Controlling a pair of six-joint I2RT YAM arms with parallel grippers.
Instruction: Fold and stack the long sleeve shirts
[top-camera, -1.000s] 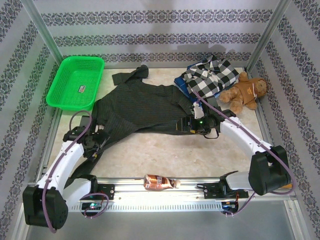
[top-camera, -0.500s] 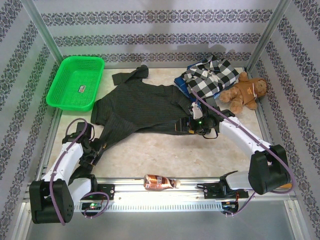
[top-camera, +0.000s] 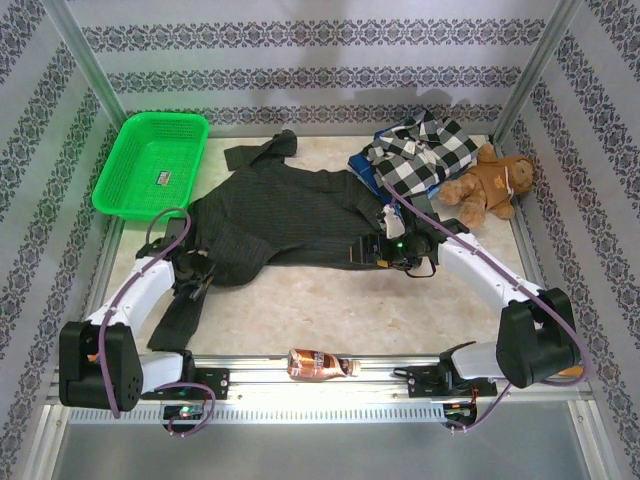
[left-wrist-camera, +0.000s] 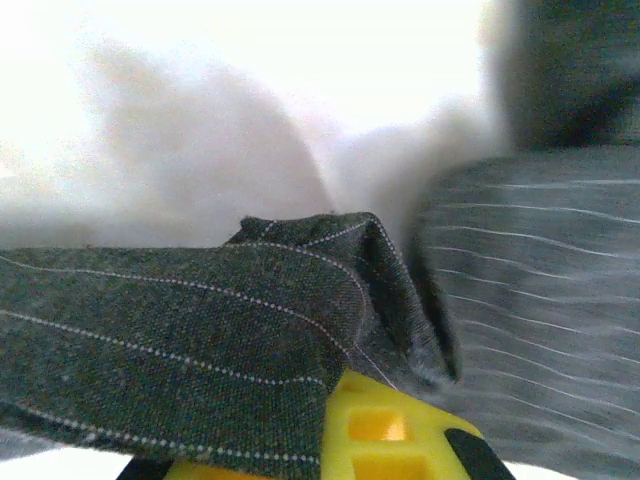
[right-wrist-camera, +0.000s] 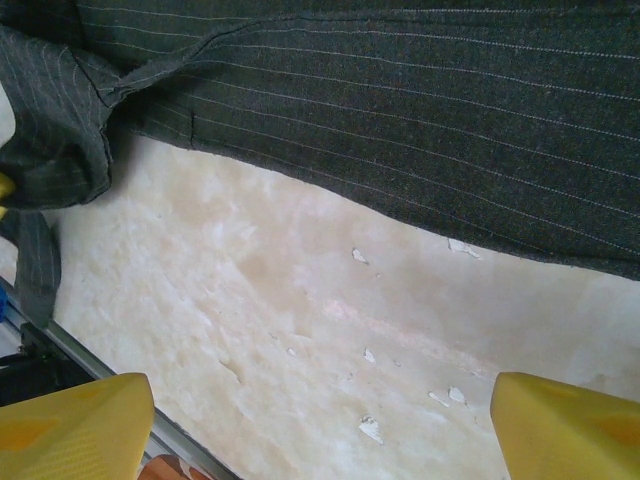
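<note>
One big charcoal shirt (top-camera: 290, 210) sprawls between both grippers. The checked shirt (top-camera: 425, 150) is piled up beyond the right gripper (top-camera: 368, 250), whose jaws hang wide apart just off the charcoal hem. Meanwhile the left gripper (top-camera: 190, 285) is clamped tight on a fold of charcoal sleeve.
</note>
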